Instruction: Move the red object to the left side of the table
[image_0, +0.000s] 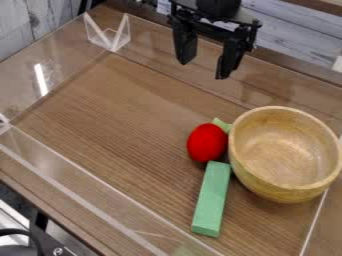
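The red object (206, 142) is a small round toy fruit with a green tip, lying on the brown wood-grain table (107, 110) right of centre. It touches the rim of a wooden bowl (285, 152) on its right. My gripper (209, 52) hangs at the back of the table, pointing down, well above and behind the red object. Its black fingers (183, 47) stand apart and hold nothing, so the gripper is open.
A green rectangular block (213, 198) lies just in front of the red object, running toward the front edge. Low clear acrylic walls (80, 165) edge the table. A clear stand (106, 34) sits at the back left corner.
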